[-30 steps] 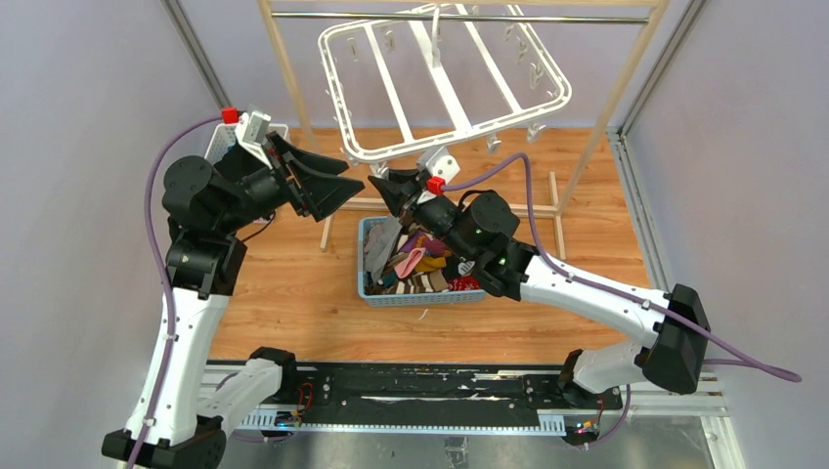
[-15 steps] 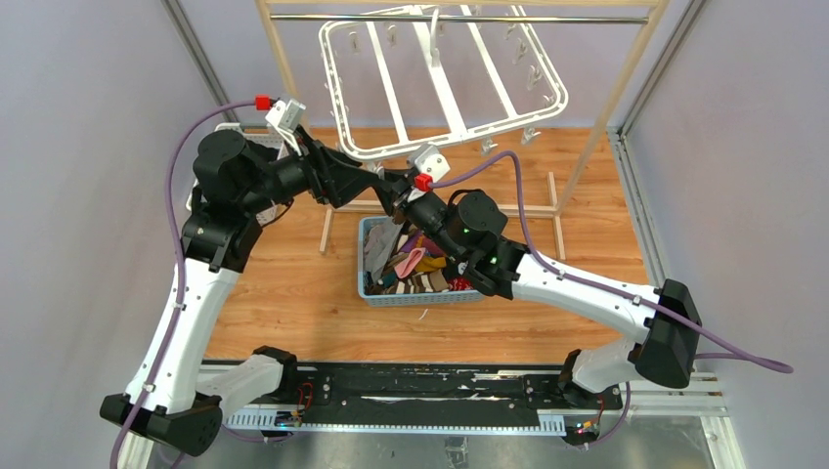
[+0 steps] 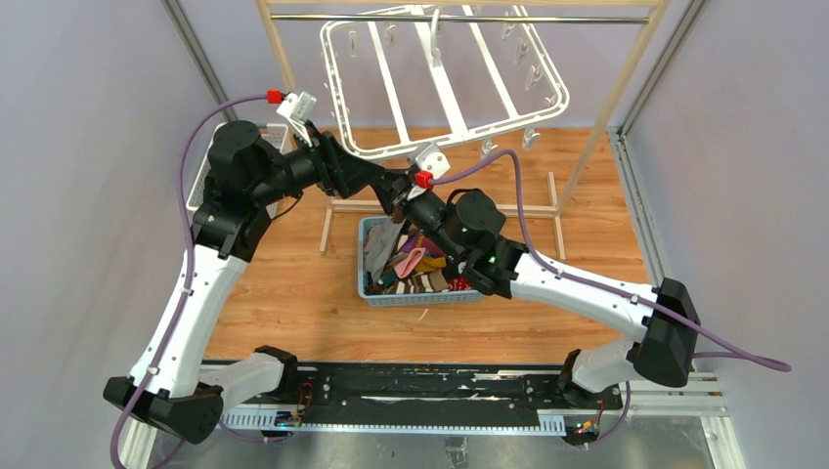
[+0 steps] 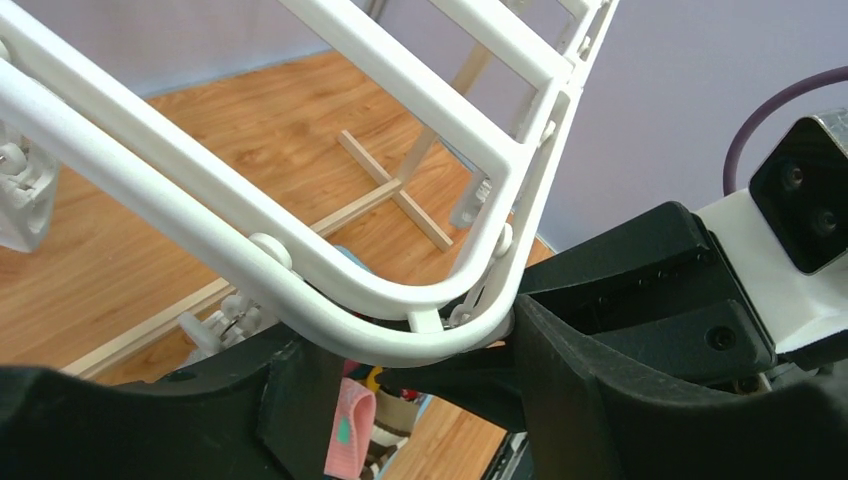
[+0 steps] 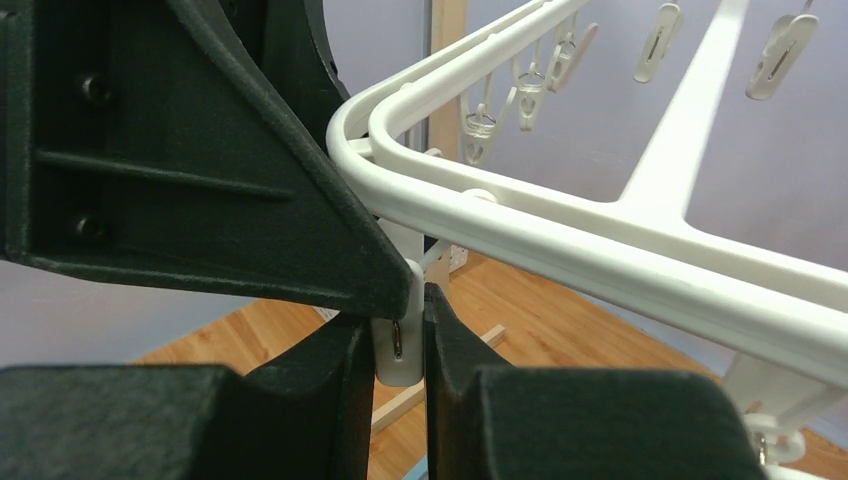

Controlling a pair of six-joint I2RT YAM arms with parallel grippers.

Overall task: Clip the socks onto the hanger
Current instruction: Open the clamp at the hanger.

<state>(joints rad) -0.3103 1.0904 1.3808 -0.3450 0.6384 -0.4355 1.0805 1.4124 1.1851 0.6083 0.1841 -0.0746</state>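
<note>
Pinched tight in the right end effector [image 5: 399, 330]: one small white clip [image 5: 396, 372] dangling under the near-left corner of the hanger [image 3: 447, 83]. Spread to either side of that same corner rim: the left end effector [image 4: 410, 350], jaws apart. Hard to tell whether either finger presses on the plastic. Hung, this frame, from the rail of the wooden rack [image 3: 282, 59], tilted, well above the surface. Heaped in the blue basket [image 3: 420, 297] beneath that corner: the socks [image 3: 415, 264], none held, none clipped.

Judging by looks, stiff but light in the frame and free to swing and tip on its hook. Best steadied at a corner or along the rim, not mid-crossbar. As for the clips, small, sprung and loose on their links; probably best squeezed at the upper tails to open the mouth. As for the socks, soft, limp and near weightless, likely to fold or slip. Best taken by the cuff edge and fed deep into the clip's mouth.
</note>
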